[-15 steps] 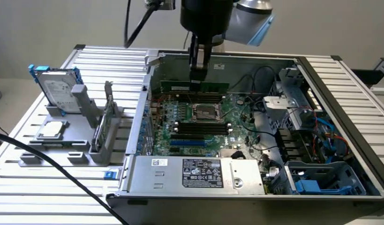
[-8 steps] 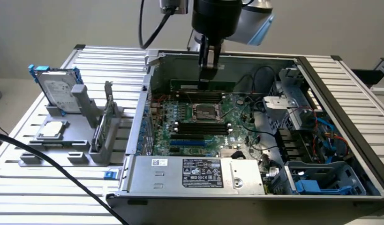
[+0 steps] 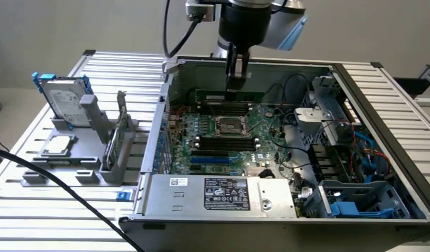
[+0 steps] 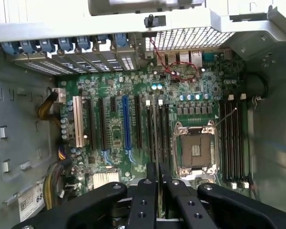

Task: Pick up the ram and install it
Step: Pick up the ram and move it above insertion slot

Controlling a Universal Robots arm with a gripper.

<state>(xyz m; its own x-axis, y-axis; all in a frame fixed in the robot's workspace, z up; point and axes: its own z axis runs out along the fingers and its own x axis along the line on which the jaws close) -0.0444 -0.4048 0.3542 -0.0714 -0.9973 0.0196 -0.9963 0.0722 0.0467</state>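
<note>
A pale wall stands behind a table [image 3: 40, 210] of silver metal slats, and on it lies an open computer case [image 3: 355, 79] with the motherboard [image 3: 260, 139] facing up. I take the empty processor socket [image 3: 227, 126] on that board as my mark.

In the exterior view the gripper [image 3: 236, 87] hangs from the arm high above the near side of the socket. Its two black fingers are drawn in close and clamp the ram [image 3: 213, 97] at about the middle of its top edge. The ram is a long green stick, held on edge and level, parallel to the black memory slots [image 3: 227, 142] that lie on both sides of the socket. It is held up over the slots on the near side of the socket, and its lower edge does not touch them.

In the wrist view the gripper [image 4: 158, 172] shows its fingers nearly together, with the socket [image 4: 195, 150] just beside them and the long slots running on either side.

Well away from the socket, outside the case on the exterior view's left, a grey holder [image 3: 95, 173] carries an upright silver hard drive [image 3: 64, 102] with blue rails and a small square processor chip [image 3: 59, 145] lying flat. Nearer the camera than the socket is the power supply [image 3: 222, 193].
</note>
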